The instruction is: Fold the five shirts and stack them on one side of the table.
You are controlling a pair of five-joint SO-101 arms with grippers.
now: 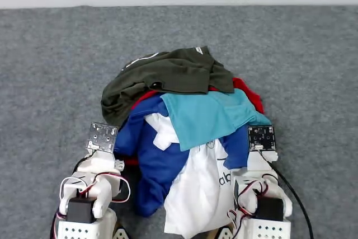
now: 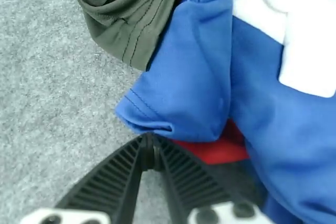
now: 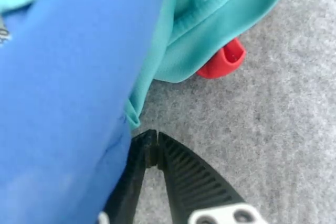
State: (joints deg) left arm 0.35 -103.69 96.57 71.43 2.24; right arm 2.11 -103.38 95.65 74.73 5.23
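- The pile of shirts lies in a messy heap in the middle of the tabletop, closer to the near edge.
- The dark green shirt is on top, on the far side.
- The red shirt peeks out from under it.
- The teal shirt lies over the blue shirt.
- The white shirt reaches the near edge, between the two arms.
- The left gripper is pinched together with nothing in it, just beside the blue shirt.
- The right gripper is pinched together too, and empty, beside the blue and teal cloth.
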